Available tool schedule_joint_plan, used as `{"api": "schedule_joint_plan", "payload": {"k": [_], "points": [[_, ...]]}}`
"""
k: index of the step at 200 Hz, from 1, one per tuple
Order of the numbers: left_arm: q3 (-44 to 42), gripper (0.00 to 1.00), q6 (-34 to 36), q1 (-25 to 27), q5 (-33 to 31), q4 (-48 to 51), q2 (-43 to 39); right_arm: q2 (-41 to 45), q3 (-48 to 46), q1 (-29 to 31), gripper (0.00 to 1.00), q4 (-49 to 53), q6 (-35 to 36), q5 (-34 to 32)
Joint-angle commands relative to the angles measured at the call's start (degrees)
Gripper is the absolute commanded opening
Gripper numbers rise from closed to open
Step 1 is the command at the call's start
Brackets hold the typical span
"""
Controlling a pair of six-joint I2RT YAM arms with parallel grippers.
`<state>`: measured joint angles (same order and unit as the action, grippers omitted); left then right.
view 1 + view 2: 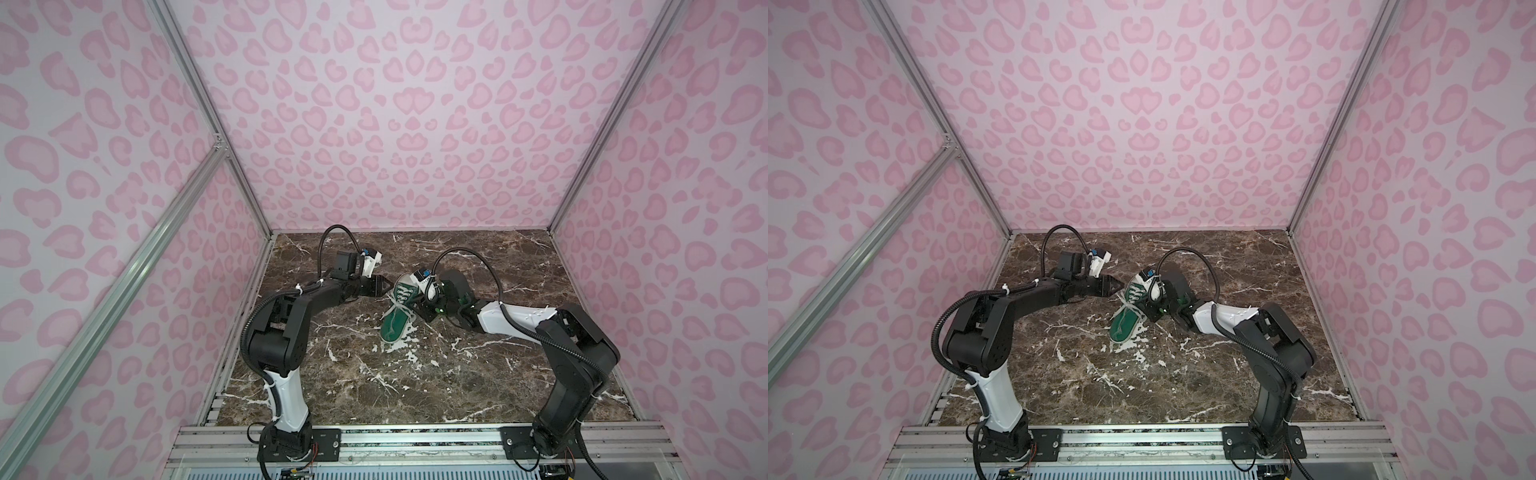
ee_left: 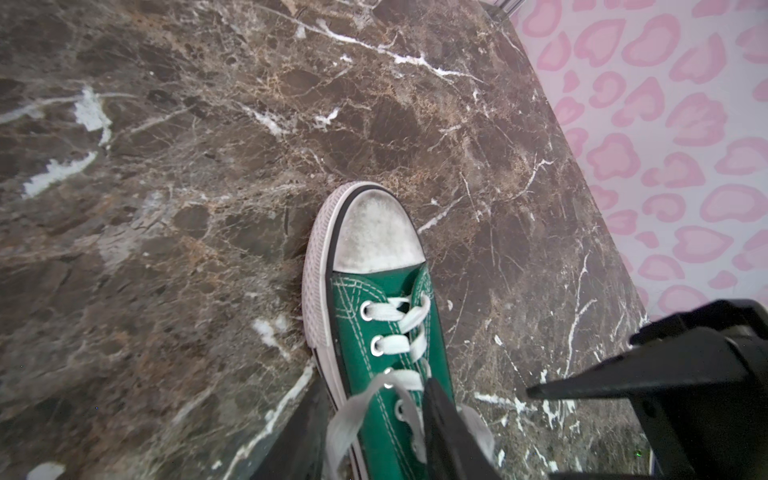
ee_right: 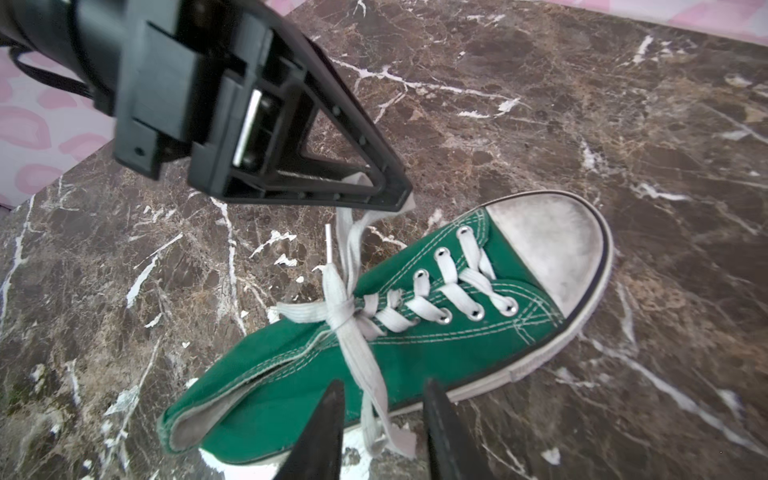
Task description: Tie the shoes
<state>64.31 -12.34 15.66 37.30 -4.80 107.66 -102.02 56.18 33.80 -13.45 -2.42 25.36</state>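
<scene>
Green canvas low-top sneaker (image 1: 394,322) (image 1: 1124,324) on the brown marble tabletop (image 1: 457,374), just below mid-frame in both top views. Heel opening toward the lower edge, laced front toward the upper edge, toe partly hidden there behind the right arm's wrist camera (image 1: 428,284). Scuffed white toe cap (image 2: 376,232) at mid-frame in the left wrist view and at the right of the frame (image 3: 548,249) in the right wrist view.

White laces (image 3: 345,311) drawn into a knot over the top eyelets. One short strand out toward the left of the right wrist frame, one upward ending in a plastic aglet (image 3: 328,241), another up to the tip of the left gripper (image 3: 401,197), more down toward the bottom edge.

Left gripper (image 1: 387,286) just beside the sneaker's laced front, on its left in both top views. Fingers apart in the left wrist view — both blurred — with a lace strand and the shoe's side between them. Lace touching the tip in the right wrist view, not visibly clamped.

Right gripper (image 3: 383,382) on the sneaker's right side in both top views. Fingers well apart at the bottom of the right wrist frame, lace ends lying loose in the gap. Nothing held.

Pink leopard-spot walls (image 1: 415,124) on three sides.
</scene>
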Motion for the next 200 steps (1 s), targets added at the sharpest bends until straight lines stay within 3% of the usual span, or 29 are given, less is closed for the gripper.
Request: {"api": "schedule_joint_plan", "payload": {"k": [1, 40, 100, 200], "points": [[-1.0, 0.45, -1.3, -0.7, 2.4, -3.5, -1.7, -0.6, 2.0, -0.9, 0.34, 5.2, 0.1, 2.7], [-4.4, 0.52, -5.0, -2.9, 5.1, -7.5, -4.6, -0.2, 2.7, -1.7, 0.34, 6.8, -1.0, 4.2], [-6.8, 0.38, -6.9, -2.8, 9.4, -7.0, -5.2, -0.9, 0.6, 0.3, 0.32, 1.7, 4.3, 3.7], [-6.1, 0.37, -5.6, -0.9, 10.3, -3.3, -3.0, -4.7, 3.7, 1.7, 0.32, -1.9, 3.0, 4.3]]}}
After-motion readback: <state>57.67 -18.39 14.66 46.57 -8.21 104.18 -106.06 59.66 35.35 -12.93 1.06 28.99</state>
